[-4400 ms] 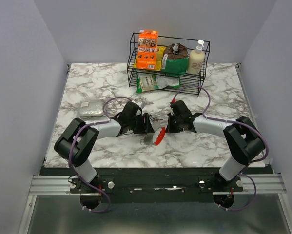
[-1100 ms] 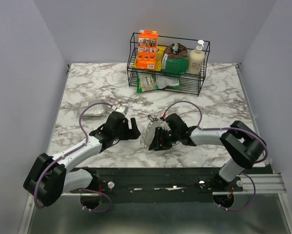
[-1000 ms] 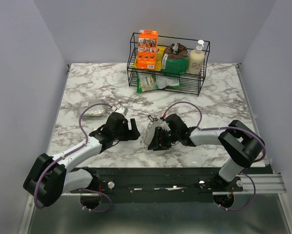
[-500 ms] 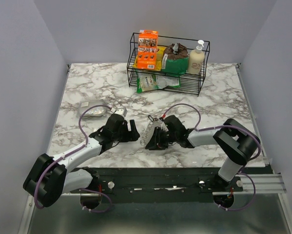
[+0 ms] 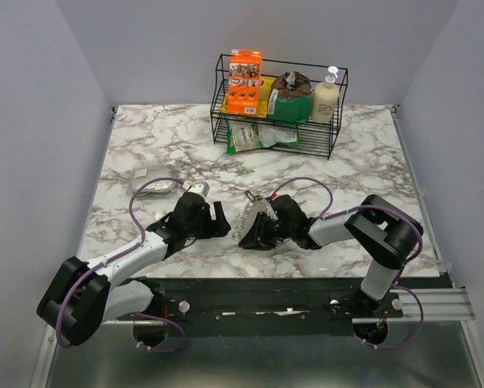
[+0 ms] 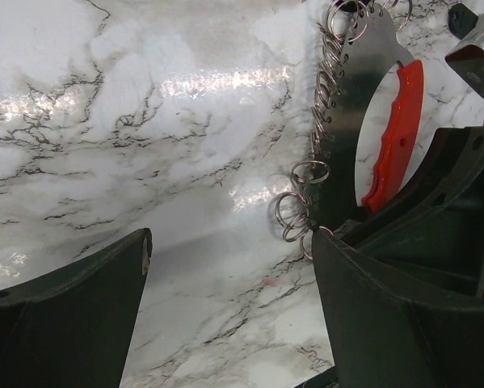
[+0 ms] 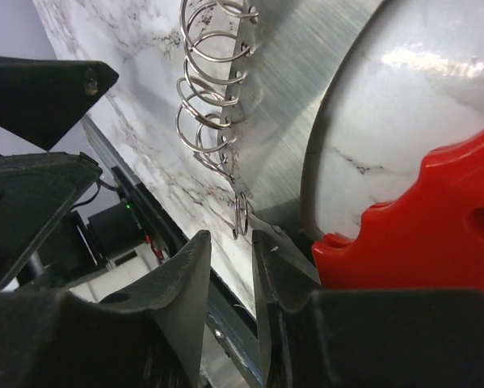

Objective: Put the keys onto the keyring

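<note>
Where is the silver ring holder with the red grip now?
Top view: the ring holder lies on the marble table, front centre, between the left gripper and the right gripper, whose tips sit at its near end.

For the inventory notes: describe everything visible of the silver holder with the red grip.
The holder is a flat brushed-silver metal loop, like an oversized carabiner, resting on the marble table. A red plastic grip with finger notches lines one inner side. A row of thin wire rings hangs along its outer edge. The end ring sits at the mouth of the right gripper, whose jaws stand narrowly apart.
</note>
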Robot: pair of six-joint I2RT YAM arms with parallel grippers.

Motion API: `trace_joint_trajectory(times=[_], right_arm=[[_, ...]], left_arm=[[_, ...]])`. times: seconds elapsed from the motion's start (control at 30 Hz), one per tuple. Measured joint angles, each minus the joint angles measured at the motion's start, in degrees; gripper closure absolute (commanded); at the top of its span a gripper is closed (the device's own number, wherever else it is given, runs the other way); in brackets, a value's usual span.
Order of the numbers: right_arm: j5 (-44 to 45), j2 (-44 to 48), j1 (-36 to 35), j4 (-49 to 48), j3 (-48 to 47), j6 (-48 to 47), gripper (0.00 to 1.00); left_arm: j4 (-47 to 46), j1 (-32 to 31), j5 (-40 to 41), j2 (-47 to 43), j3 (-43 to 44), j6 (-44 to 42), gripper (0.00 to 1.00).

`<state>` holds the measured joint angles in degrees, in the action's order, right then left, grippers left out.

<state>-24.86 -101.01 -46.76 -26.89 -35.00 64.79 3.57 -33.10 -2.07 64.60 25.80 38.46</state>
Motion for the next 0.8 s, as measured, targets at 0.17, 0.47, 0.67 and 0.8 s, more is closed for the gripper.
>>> trace_joint_trajectory(times=[0.17, 0.47, 0.67, 0.8], right_arm=[[1.33, -0.5, -0.07, -1.16, 0.11, 1.95, 0.71], [3.8, -1.62, -0.07, -3.15, 0.44, 4.76, 0.84], [4.04, -2.97, -0.07, -4.96, 0.37, 5.73, 0.96], [4.55, -2.86, -0.07, -5.01, 0.42, 5.46, 0.99]], left_arm=[[-0.7, -0.02, 0.0, -0.09, -0.66, 0.22, 0.11], [-1.51, 0.0, -0.04, -0.83, -1.7, 0.46, 0.11], [-1.9, -0.02, -0.07, -0.85, -2.14, 0.48, 0.11], [-2.12, -0.02, -0.04, -1.4, -2.58, 0.5, 0.11]])
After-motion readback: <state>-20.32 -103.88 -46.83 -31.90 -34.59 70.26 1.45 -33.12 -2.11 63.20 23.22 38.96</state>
